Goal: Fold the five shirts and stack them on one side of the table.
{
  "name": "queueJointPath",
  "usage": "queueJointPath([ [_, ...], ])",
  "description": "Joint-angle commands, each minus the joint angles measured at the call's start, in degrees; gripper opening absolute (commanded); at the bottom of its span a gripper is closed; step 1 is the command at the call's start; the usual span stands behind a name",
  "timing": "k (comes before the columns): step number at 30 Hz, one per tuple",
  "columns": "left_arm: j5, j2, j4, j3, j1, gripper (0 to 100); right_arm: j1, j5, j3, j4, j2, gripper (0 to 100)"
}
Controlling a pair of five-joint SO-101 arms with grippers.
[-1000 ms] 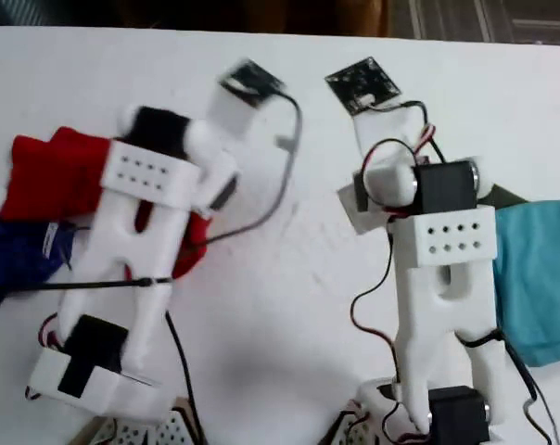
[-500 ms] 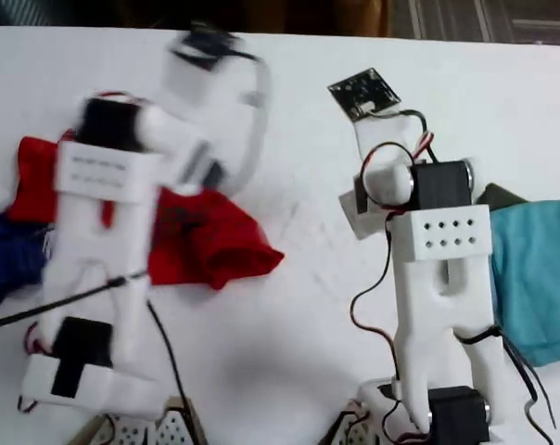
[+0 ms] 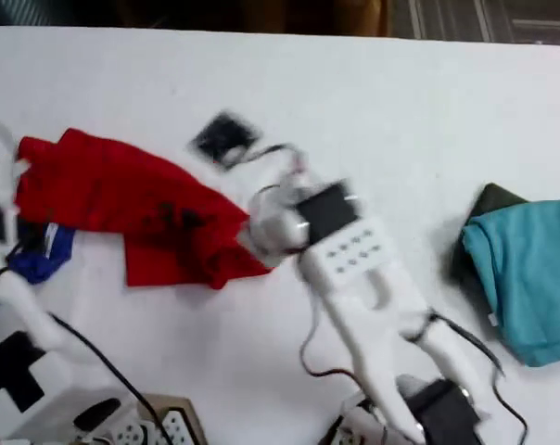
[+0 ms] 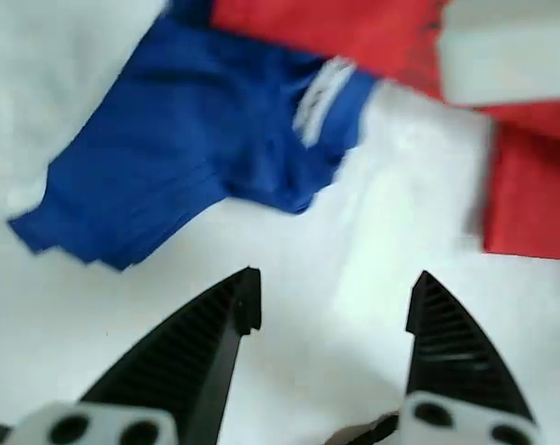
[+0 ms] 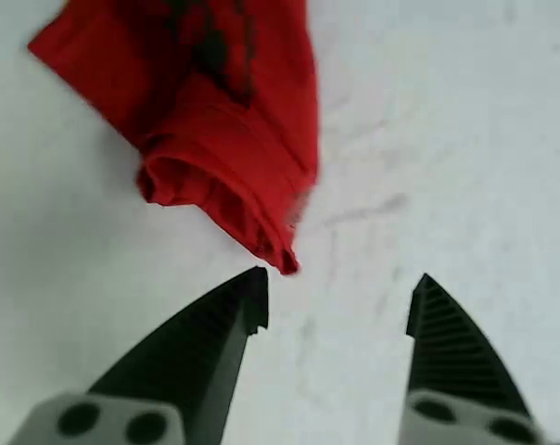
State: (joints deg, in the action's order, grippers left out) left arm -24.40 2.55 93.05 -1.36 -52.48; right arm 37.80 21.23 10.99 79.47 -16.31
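A red shirt [image 3: 141, 209] lies loosely spread on the white table [image 3: 400, 102], left of centre. A crumpled blue shirt [image 3: 41, 255] pokes out from under its left end. At the right edge sits a folded teal shirt [image 3: 530, 278] on a dark green one [image 3: 493, 199]. My right arm [image 3: 345, 250] stretches to the red shirt's right corner. Just short of that corner [image 5: 285, 260], my right gripper [image 5: 340, 275] is open and holds nothing. My left arm [image 3: 6, 306] is at the far left. Its gripper [image 4: 337, 276] hangs open above bare table, near the blue shirt [image 4: 178, 148] and the red shirt [image 4: 530, 185].
Black and red cables [image 3: 104, 366] trail along the arms. Bare white table lies between the bases. The table's far edge [image 3: 280, 32] runs along the back. Bare table stretches across the back and between the red and teal shirts.
The left arm dragged the red shirt to the right, let it go and swung out to the far left. The right arm swung left from beside the teal shirt to the red shirt's corner.
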Motion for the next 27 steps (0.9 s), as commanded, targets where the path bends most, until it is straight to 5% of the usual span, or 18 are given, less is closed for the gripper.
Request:
queueJointPath([
  [1,-0.53,2.37,-2.90,-3.30,-7.12,27,3.91,-0.88,-0.62,-4.35,6.46,25.1],
  [7,-0.53,2.37,-4.66,-7.25,-10.73,27,6.20,-10.11,-0.79,-9.36,17.54,25.1],
  [17,-0.53,2.37,-7.47,-13.05,-10.55,27,1.45,-12.13,-20.22,-12.44,40.22,25.1],
  [23,-0.53,2.37,-7.12,-13.32,-10.73,27,-6.99,-24.53,-44.04,-0.75,57.36,25.1],
  [27,-0.53,2.37,-7.30,-13.32,-10.64,27,-8.84,-26.11,-58.99,9.80,66.42,24.8],
])
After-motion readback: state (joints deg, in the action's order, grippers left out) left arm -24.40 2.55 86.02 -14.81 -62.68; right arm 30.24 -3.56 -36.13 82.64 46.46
